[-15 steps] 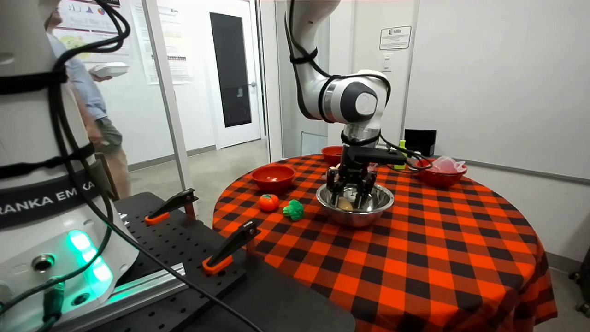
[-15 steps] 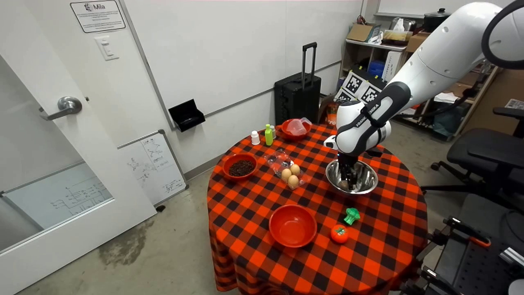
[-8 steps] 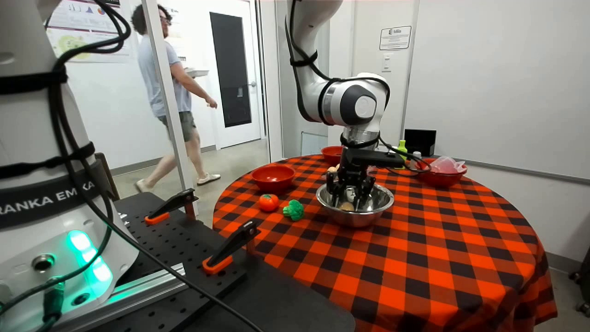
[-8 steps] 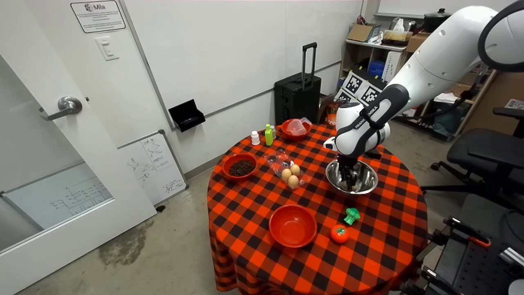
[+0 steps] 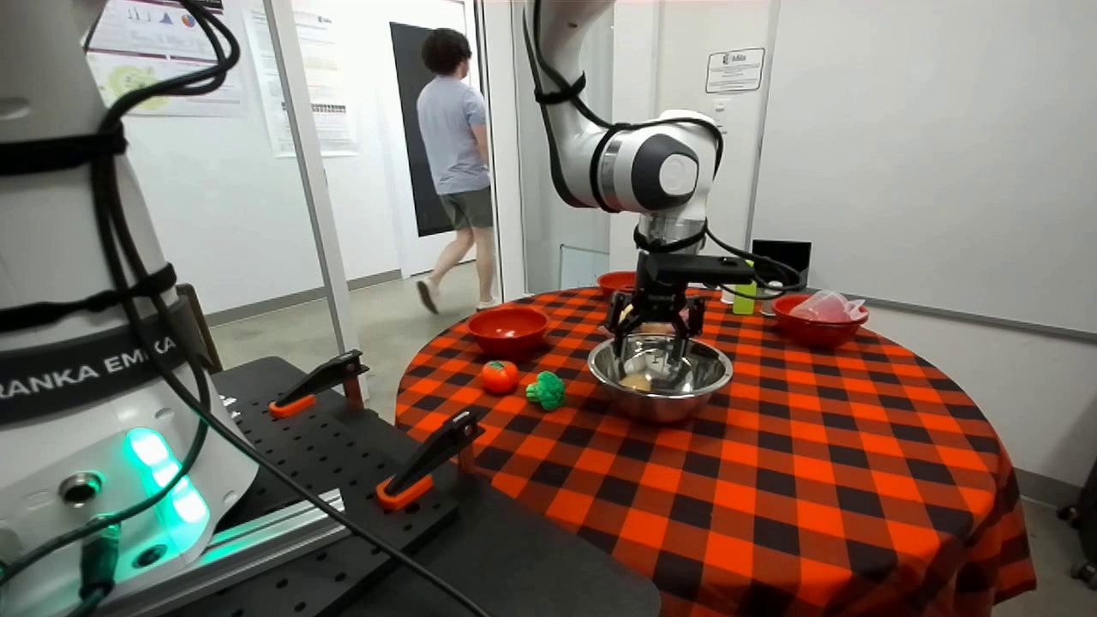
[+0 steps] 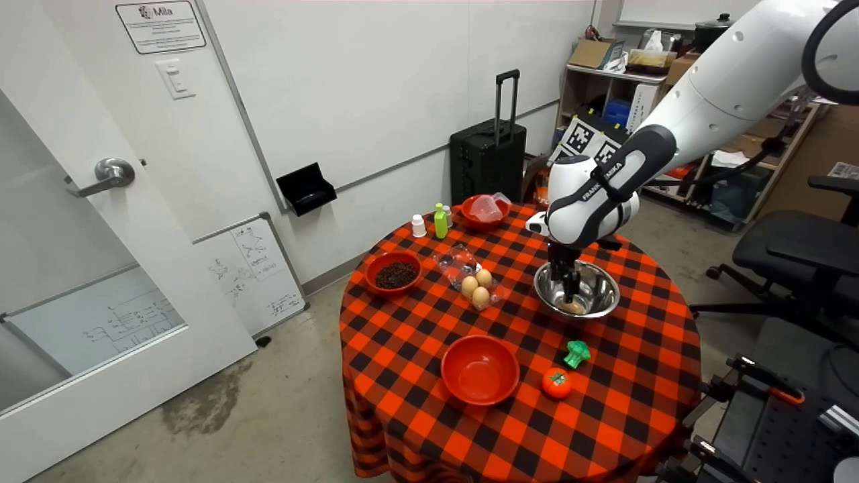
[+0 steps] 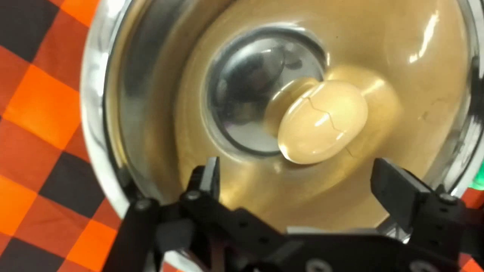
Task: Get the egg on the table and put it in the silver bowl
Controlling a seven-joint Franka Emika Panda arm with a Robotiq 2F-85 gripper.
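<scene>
A tan egg (image 7: 323,122) with a fine crack line lies on the bottom of the silver bowl (image 5: 716,377), beside the round base ring in the wrist view. The gripper (image 7: 296,163) stands open, its two fingers (image 7: 395,185) wide apart with nothing between them. It is above the egg and apart from it. In an exterior view the gripper (image 5: 649,356) points down with its fingertips at about rim height. The egg (image 6: 572,306) also shows inside the bowl in an exterior view, partly behind the fingers.
Several red bowls stand around: an empty one (image 6: 480,370), one with dark beans (image 6: 394,273), one with a clear cup (image 6: 484,211). Three eggs (image 6: 478,288) sit in a clear carton. Toy broccoli (image 5: 546,391) and a tomato (image 5: 500,377) lie near the silver bowl. A green bottle (image 6: 441,221) stands farther off.
The gripper was lower in the bowl with its fingers around the egg. It has opened wide and risen, and the egg stays on the bowl's bottom. A person walks past behind.
</scene>
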